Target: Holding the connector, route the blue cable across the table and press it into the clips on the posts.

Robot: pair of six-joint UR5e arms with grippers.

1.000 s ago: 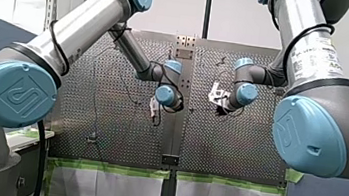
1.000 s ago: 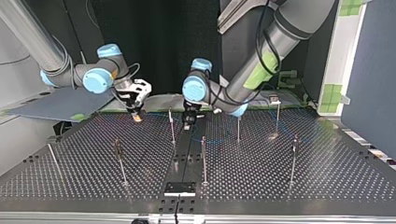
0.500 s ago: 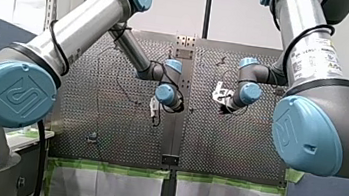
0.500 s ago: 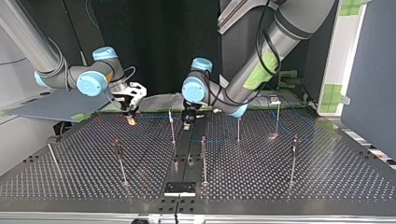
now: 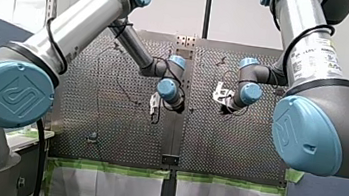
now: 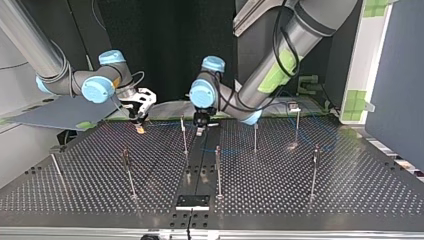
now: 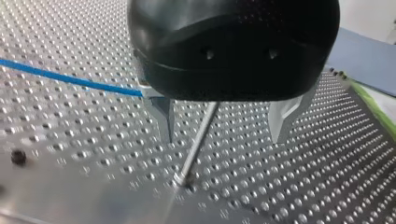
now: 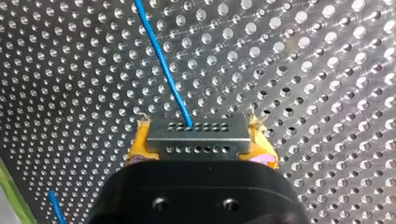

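Observation:
The blue cable (image 8: pixel 163 60) runs from a small metal connector (image 8: pixel 198 133) out over the perforated table (image 6: pixel 300 195). My right gripper (image 8: pixel 201 148) is shut on that connector, its yellow pads (image 8: pixel 139 147) on both sides; in the top view it (image 6: pixel 140 125) hangs low at the far left. My left gripper (image 7: pixel 222 139) is open, its metal fingers (image 7: pixel 163 116) astride a thin post (image 7: pixel 198 140) and holding nothing. The cable (image 7: pixel 70 78) passes beside one finger. In the top view this gripper (image 6: pixel 200 127) is near the far middle.
Several thin clip posts stand on the table, among them one (image 6: pixel 184 136) by my left gripper, one (image 6: pixel 218 170) at the middle and one (image 6: pixel 314 172) at the top view's right. A black plate (image 6: pixel 192 202) sits at the near edge.
My left gripper has opened and shifted slightly toward the top view's left. My right gripper, holding the connector, moved a little toward the top view's left, then stayed.

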